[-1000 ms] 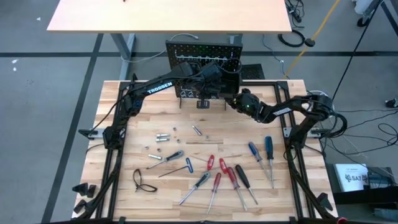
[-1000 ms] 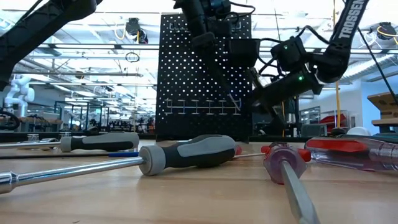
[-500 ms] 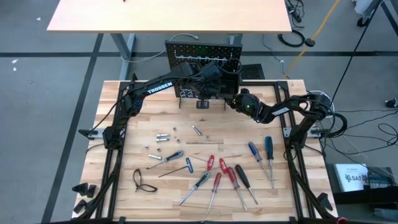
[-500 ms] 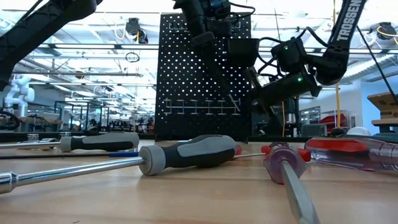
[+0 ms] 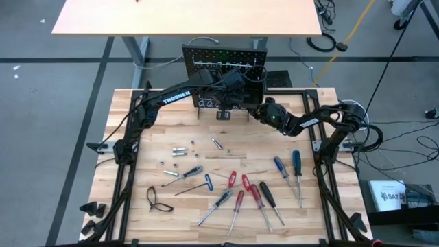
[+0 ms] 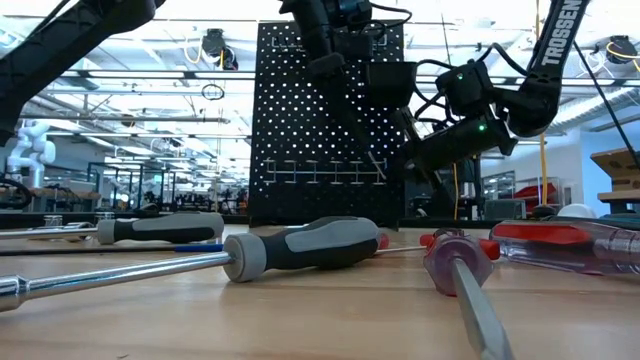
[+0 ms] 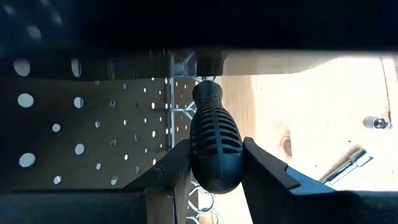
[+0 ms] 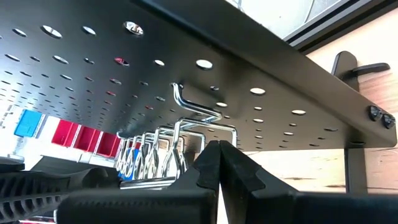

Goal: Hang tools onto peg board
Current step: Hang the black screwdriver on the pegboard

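I read the white word "TROSSEN" on the left arm [image 5: 175, 97] in the high view, and part of the same word on the arm at the upper right of the low view. I find other writing, beginning "SA7", on the white box at the lower right of the high view.

I take the peg board [image 5: 206, 56] as my landmark. It stands upright at the far edge of the tabletop [image 5: 137, 171]. My left pincer [image 7: 214, 163] is directly in front of the board, at the silver hook rail [image 6: 320, 172]. It pinches a screwdriver with a black ribbed handle [image 7: 213, 142], one finger on each side of the handle. In the left wrist view the long axis of the handle runs away from the pincer, along the face of the board, and its far end meets the rail. In the low view a thin shaft [image 6: 355, 130] slants down to the rail.

My right pincer [image 8: 218, 163] is also close before the board, just beside the left one, with its fingers pressed together and holding nothing.

The other tools [image 5: 254, 192] lie flat on the tabletop, well apart from the board, on the near side. The small silver bits [image 5: 180, 151] lie between them and the board.
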Controlling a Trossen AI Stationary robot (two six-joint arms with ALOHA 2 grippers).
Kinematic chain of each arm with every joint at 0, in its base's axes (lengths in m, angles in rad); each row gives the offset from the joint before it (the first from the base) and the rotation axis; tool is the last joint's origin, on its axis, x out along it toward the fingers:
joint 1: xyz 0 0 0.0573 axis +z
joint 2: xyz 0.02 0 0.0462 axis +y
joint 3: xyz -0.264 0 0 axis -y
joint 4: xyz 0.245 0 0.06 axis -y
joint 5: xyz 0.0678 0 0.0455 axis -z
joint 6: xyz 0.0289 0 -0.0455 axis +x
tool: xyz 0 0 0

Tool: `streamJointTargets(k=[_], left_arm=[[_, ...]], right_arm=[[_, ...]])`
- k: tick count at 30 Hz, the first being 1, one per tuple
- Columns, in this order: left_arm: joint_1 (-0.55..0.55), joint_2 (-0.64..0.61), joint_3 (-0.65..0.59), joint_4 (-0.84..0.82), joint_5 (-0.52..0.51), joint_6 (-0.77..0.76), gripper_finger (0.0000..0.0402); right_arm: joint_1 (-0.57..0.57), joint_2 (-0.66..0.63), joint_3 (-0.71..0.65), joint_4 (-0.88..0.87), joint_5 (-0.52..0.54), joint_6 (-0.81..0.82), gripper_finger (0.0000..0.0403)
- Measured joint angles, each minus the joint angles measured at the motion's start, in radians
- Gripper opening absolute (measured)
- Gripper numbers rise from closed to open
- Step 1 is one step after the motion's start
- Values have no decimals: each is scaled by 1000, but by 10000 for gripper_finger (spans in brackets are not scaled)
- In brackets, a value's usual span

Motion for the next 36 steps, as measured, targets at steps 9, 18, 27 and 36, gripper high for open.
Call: streamJointTargets(k=[9,18,27,36], left_arm=[[0,-4,0,-4,-27,8,123],[2,-9,0,-5,-31,7,123],[2,-10,0,14,-31,4,123],[1,-11,0,34,-31,3,123]], right_arm=[[0,0,0,0,0,-5,0],[0,0,0,-2,0,-8,0],[1,0,0,-14,0,-9,0],[0,0,0,-16,-1,-13,0]])
